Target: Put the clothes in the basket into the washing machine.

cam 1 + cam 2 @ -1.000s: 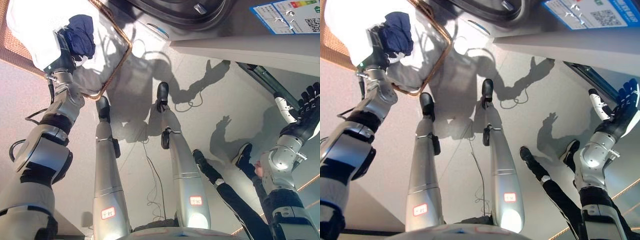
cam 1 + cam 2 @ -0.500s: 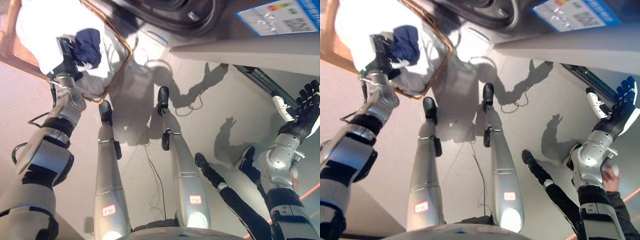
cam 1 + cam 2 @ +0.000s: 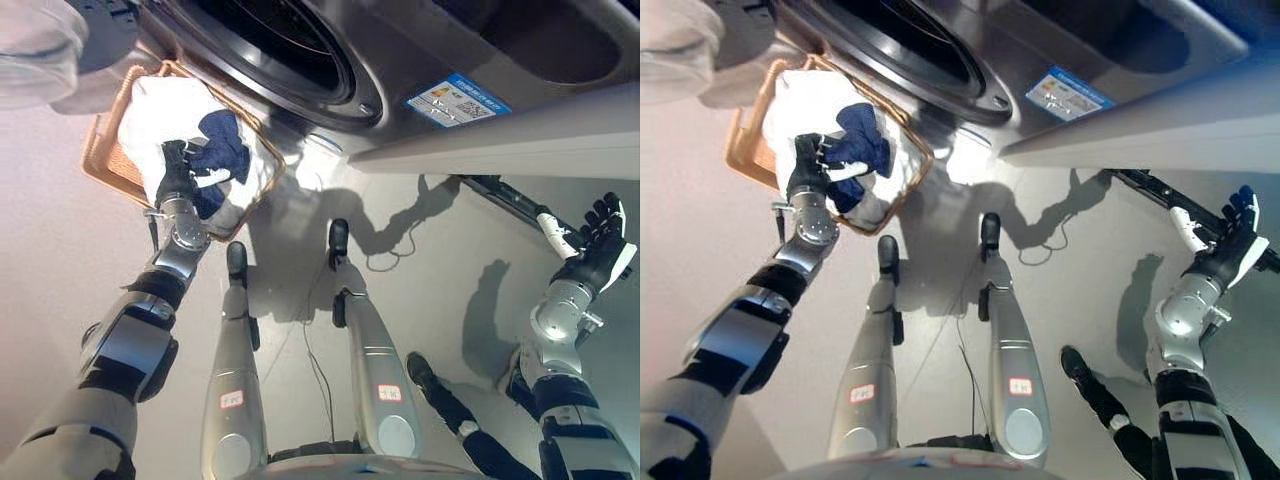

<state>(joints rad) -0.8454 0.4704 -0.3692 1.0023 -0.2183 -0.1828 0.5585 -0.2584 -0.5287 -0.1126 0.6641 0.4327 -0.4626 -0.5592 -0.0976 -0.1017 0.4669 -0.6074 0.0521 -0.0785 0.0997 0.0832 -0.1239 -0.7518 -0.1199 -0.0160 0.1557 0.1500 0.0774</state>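
Tilted up since earlier, whole view shifted, washing machine (image 3: 300,50) drum now visible | left hand (image 3: 176,172) curled on navy garment (image 3: 222,150) in basket (image 3: 103,165) far left | right hand (image 3: 603,245) spread, empty, far right | soft, light, floppy; bunch mid-fold.

Pale glossy floor (image 3: 60,250) in bright light; hard shadows across it.

washing machine drum mouth (image 3: 270,45) gapes unblocked just above the basket (image 3: 105,160); its rim stands between.
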